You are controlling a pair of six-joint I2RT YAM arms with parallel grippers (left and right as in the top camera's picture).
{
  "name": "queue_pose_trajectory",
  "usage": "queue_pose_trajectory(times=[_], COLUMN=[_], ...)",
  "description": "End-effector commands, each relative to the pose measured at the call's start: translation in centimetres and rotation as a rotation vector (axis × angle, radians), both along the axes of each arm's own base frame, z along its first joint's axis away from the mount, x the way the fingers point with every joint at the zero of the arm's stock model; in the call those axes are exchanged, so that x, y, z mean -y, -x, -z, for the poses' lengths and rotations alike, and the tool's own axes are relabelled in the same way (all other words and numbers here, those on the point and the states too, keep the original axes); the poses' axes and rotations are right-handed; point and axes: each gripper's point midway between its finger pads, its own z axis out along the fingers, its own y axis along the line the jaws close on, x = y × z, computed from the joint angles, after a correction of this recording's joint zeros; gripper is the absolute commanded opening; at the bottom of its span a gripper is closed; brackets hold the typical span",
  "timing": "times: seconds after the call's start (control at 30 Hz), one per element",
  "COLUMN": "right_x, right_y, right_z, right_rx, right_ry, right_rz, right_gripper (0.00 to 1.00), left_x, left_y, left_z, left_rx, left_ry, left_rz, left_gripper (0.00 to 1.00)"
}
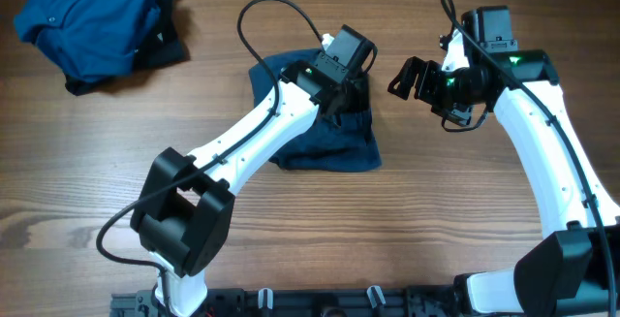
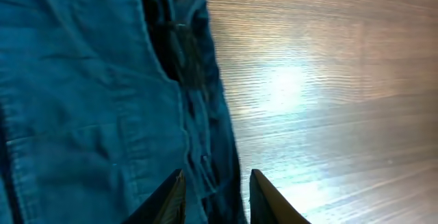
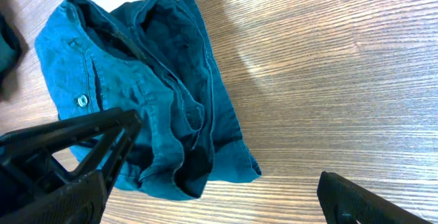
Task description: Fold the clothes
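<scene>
Left gripper jaws slightly apart over edge of folded navy garment; right gripper jaws wide, empty. Advise lifting straight up, sparing the fold.

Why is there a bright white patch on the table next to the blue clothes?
Left wrist view: light glare bounces off the shiny table beside the blue garment, and everything looks a bit soft. Right wrist view: a fainter sheen, plus the garment's shadow on the wood. Overhead view: even light, no strong glare.
</scene>
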Motion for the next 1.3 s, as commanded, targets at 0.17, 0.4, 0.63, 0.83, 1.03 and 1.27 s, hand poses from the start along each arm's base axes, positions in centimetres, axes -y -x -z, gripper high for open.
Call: queue_pose_trajectory(times=[0.17,0.4,0.63,0.83,1.03,1.27], right_x=[-3.2,-9.3,-16.6,-22.5,-26.7,-25.8], right_y=[-0.4,-1.2,0.1,1.8,1.5,0.2], right_z=[-2.7,-9.0,-9.4,-6.0,-1.4,7.4], right_rx=[0.100,0.280,0.260,0.203,0.106,-0.085], right_ry=[-0.182,-0.565,-0.644,-0.652,-0.828,-0.799], right_rz=[-0.135,-0.348,-0.471,-0.598,-0.702,-0.585], right_gripper=[1.00,0.98,0.04,0.04,0.04,0.04], left_x=[-4.3,-18.3,-28.3,-32.7,-33.4,-33.4], left_y=[-0.1,0.1,1.2,2.3,3.3,3.5], left_z=[-11.0,-15.1,-13.2,-12.2,-11.7,-11.6], left_rx=[0.229,0.191,0.041,-0.034,-0.080,-0.089], left_ry=[0.021,-0.038,-0.103,-0.135,-0.155,-0.160], left_rz=[-0.028,-0.406,-0.648,-0.762,-0.777,-0.776], left_gripper=[0.65,1.00,1.00,1.00,1.00,1.00])
